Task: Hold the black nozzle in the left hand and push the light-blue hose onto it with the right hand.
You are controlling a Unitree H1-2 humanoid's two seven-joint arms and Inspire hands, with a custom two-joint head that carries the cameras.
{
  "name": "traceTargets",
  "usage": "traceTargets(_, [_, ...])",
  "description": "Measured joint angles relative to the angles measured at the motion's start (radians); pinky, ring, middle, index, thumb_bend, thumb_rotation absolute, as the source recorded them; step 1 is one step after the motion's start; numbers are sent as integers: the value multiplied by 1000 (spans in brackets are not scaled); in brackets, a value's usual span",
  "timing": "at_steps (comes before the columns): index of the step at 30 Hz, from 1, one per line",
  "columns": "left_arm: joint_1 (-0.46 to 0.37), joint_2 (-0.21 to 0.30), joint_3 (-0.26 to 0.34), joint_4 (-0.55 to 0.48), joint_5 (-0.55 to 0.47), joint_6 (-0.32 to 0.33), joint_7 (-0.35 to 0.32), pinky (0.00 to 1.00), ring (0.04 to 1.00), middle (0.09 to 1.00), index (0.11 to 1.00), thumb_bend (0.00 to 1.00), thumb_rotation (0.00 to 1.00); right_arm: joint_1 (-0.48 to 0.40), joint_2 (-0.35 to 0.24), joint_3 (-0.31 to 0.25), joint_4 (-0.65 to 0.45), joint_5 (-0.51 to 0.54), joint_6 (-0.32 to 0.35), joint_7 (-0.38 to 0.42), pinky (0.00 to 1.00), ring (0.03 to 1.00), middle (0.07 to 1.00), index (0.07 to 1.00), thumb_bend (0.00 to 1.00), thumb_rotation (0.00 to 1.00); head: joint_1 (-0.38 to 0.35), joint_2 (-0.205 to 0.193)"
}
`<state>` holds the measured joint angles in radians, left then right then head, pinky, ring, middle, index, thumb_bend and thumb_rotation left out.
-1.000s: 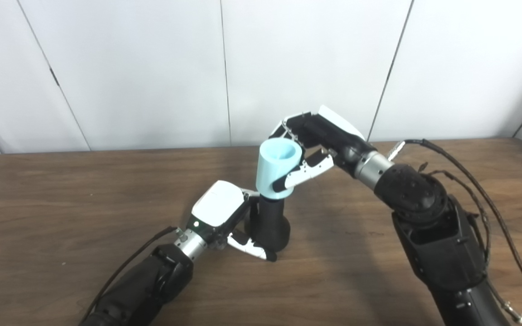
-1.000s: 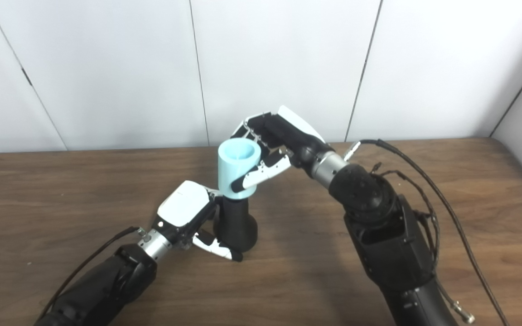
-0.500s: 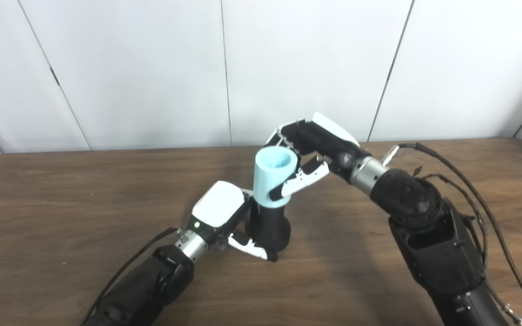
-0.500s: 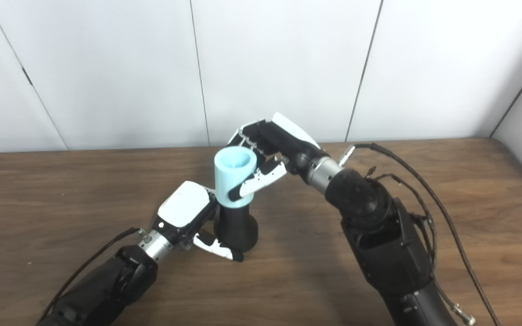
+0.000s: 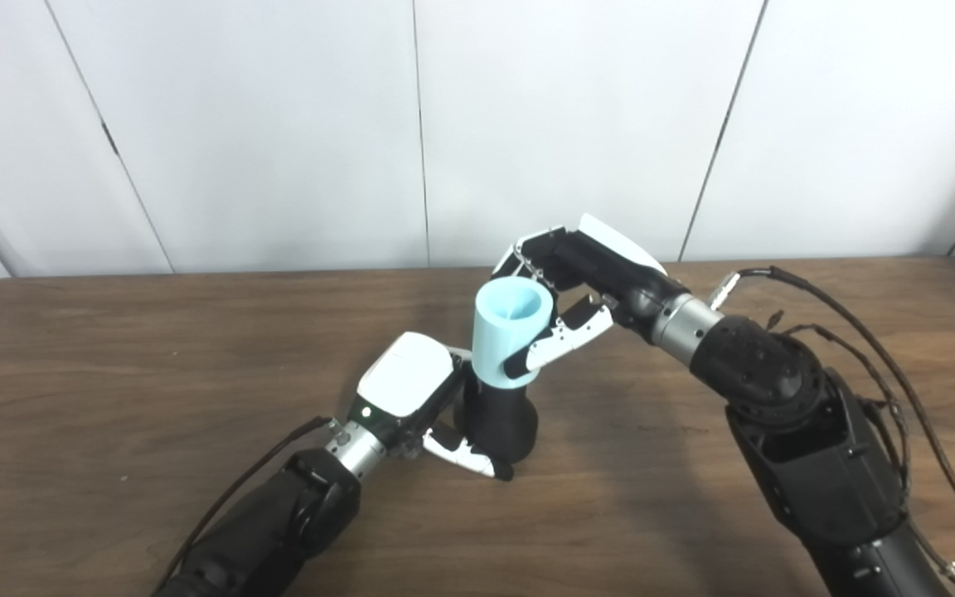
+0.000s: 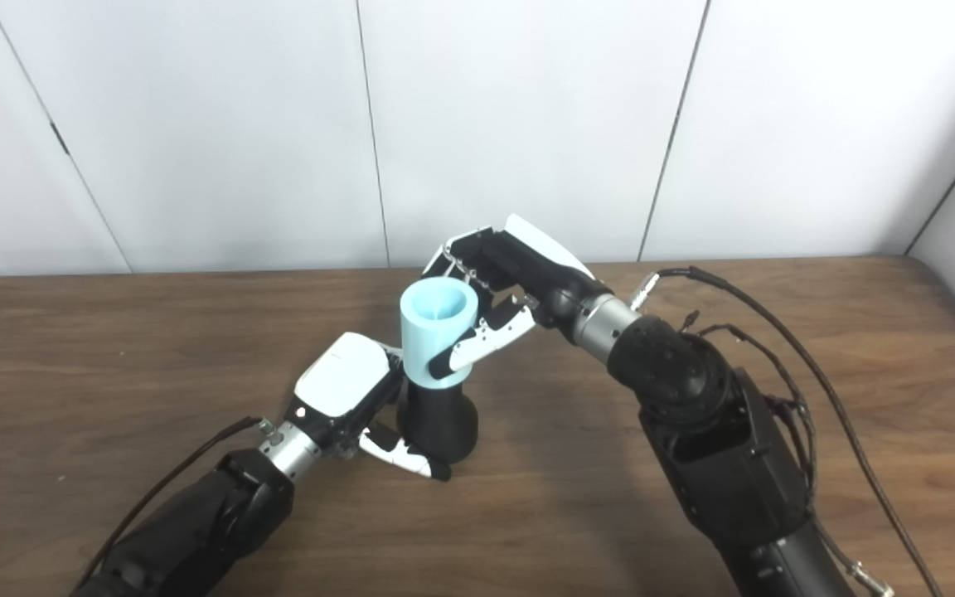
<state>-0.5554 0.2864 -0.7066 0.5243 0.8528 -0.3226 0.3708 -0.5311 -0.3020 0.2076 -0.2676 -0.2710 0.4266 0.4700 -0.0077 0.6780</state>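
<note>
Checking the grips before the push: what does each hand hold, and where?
Left hand grips the black nozzle at its lower body; right hand grips the hose around its side.

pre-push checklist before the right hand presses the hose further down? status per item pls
1. Left hand closed around the black nozzle: ok.
2. Nozzle base standing on the table: ok.
3. Right hand gripping the light-blue hose: ok.
4. Hose bottom end over the nozzle top: ok, it covers the tip.
5. Hose axis in line with the nozzle: ok, the hose stands upright straight above it.
6. How deep the hose is seated: cannot tell, the joint is hidden inside the hose.
</note>
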Motion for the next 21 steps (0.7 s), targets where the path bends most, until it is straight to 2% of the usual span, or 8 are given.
traceTargets(4, [3,0,1,-6,0,2,-5,259,360,474,484,527,0,5,-9,8,-4,0,-3,-7,214,286,398,497,525,0,0,5])
traceTargets(6, [6,1,1,-11,0,5,-7,261,364,411,502,521,0,8,-11,12,-4,0,-12,-14,214,285,398,498,525,0,2,5])
traceTargets(10, [11,1,2,-23,0,17,-13,270,374,396,507,519,0,17,-22,24,0,-15,-85,-43,205,274,397,502,524,0,2,8])
traceTargets(15, [13,1,2,-24,0,20,-13,275,370,396,507,519,0,27,-39,53,34,-76,-242,-96,221,294,414,505,526,0,3,15])
traceTargets(17, [13,1,2,-24,0,20,-13,270,365,395,507,519,0,27,-53,65,34,-110,-278,-109,214,292,417,507,526,0,5,17])
traceTargets(21, [13,1,2,-24,0,23,-13,276,378,397,507,520,0,30,-52,77,34,-155,-295,-125,222,302,424,509,526,0,5,17])
